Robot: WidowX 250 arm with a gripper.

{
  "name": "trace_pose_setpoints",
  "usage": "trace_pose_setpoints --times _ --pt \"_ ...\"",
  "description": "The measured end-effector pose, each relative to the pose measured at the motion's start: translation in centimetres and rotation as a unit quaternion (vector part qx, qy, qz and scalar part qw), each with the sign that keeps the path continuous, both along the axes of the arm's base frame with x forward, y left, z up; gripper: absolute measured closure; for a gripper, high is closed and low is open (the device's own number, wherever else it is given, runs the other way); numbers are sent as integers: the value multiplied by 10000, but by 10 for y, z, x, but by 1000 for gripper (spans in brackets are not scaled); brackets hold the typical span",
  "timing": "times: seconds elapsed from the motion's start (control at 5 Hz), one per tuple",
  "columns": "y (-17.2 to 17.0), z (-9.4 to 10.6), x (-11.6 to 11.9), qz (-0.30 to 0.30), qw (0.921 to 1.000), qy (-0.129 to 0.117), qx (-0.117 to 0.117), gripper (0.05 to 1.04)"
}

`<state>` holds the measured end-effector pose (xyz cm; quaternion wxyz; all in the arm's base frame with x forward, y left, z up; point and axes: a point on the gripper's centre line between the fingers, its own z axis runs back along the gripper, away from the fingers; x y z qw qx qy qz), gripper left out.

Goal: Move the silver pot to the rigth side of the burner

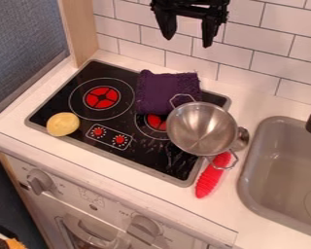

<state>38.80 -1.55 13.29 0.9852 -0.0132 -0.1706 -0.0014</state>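
Note:
At the top edge the black gripper hangs open over the tiled wall side, its two fingers wide apart with nothing between them, above and behind the pot. The silver pot stands upright at the right part of the black stove top, partly over the right burner and reaching past the stove's right edge. One wire handle points to the back left, the other to the front right. A gap separates the gripper from the pot.
A purple cloth lies behind the right burner, next to the pot. A red ribbed object lies at the pot's front right. A yellow object rests at the stove's left front corner. The sink is at the right.

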Motion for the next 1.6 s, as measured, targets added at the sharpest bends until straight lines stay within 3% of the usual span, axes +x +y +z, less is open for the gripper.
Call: trace_pose_setpoints --times 0.4,0.6,0.8,1.0,1.2,1.4,1.6 --pt "-1 -17 -16 18 9998 216 -11 85" --pt "-6 -9 -35 463 9987 208 20 85" --pt "-4 -17 -63 1069 9937 299 -144 85" --pt "-6 -39 -78 1226 9915 204 -376 85" --pt "-5 -48 -79 1384 9893 70 -446 85" --pt "-3 -72 -77 1368 9884 122 -641 85" --pt "-4 -91 -73 1331 9886 215 -669 85"
